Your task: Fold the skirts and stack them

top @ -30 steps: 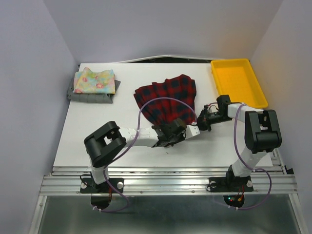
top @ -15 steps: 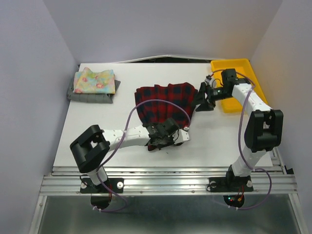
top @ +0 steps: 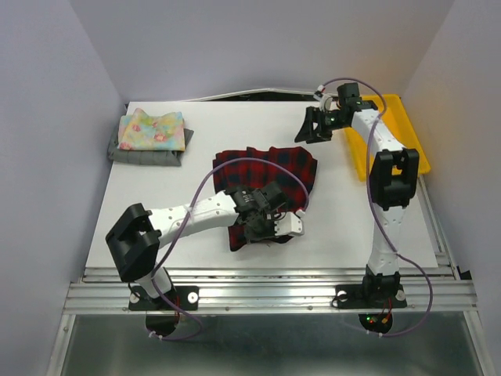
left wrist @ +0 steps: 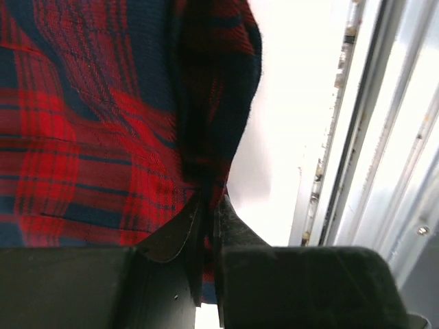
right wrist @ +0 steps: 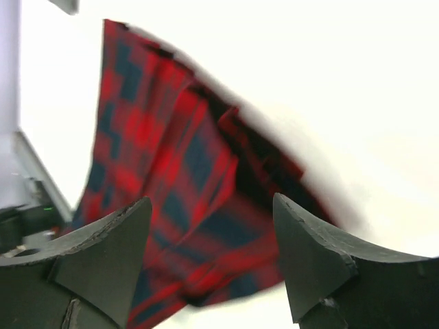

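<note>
The red-and-dark plaid cloth skirt (top: 270, 168) is pinched at its near edge by the left hand (left wrist: 209, 212).
It lies rumpled and partly doubled over on the white worktop (top: 203, 125), with a dark fold bunched where the left hand's fingers clamp together on it. The right hand (right wrist: 212, 205), fingers wide apart and empty, hovers beyond the skirt, beside the yellow plastic tray (top: 407, 141). Far off to the left hand's left, the folded pastel floral skirt (top: 153, 129) sits on the plain grey skirt (top: 145, 155).

The plaid skirt (left wrist: 82, 137) is soft woven cloth, matt and faintly fuzzy; the floral skirt (top: 153, 130) looks smoother, printed cloth. The yellow tray (top: 403, 133) is slightly glossy plastic; the table (top: 196, 117) smooth matt white; the rail (top: 266, 291) brushed metal.
</note>
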Available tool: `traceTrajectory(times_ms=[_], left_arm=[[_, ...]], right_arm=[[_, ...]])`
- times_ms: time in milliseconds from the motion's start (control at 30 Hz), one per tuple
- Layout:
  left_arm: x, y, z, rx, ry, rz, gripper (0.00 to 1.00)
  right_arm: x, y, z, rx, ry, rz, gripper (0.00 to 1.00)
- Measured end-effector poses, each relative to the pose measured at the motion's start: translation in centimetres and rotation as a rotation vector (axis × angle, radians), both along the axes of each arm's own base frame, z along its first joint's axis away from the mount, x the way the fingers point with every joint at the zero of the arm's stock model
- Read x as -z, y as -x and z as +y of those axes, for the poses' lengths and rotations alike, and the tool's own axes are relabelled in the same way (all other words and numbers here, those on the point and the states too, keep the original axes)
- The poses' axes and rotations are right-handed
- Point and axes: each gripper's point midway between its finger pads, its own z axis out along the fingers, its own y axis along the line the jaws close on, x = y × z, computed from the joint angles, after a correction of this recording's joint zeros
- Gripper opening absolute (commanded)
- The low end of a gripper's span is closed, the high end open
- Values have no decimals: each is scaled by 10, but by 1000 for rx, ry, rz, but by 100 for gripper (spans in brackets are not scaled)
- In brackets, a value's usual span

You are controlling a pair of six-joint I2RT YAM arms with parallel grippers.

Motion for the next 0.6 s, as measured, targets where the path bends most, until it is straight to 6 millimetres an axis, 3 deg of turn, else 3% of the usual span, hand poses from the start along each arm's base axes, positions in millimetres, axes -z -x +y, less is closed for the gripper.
traceTrajectory(times_ms=[100, 200, 333, 400, 500, 600], left_arm=[[-11, 5, 0, 29, 0, 27, 0], [-22, 11, 0, 55, -4, 55, 0], [-45, 13, -6, 82, 10, 76, 0], [-58, 11, -13, 92, 28, 79, 0], [-73, 5, -18, 95, 37, 90, 0], [-88, -13, -26, 78, 64, 79, 0]], right_arm=[[31, -12, 22, -74, 34, -28, 78], [52, -8, 46, -159, 59, -49, 77], [69, 10, 82, -298, 74, -88, 67], [75, 22, 98, -373, 72, -113, 57], [87, 44, 113, -455, 56, -104, 45], [108, 68, 114, -505, 44, -49, 37]])
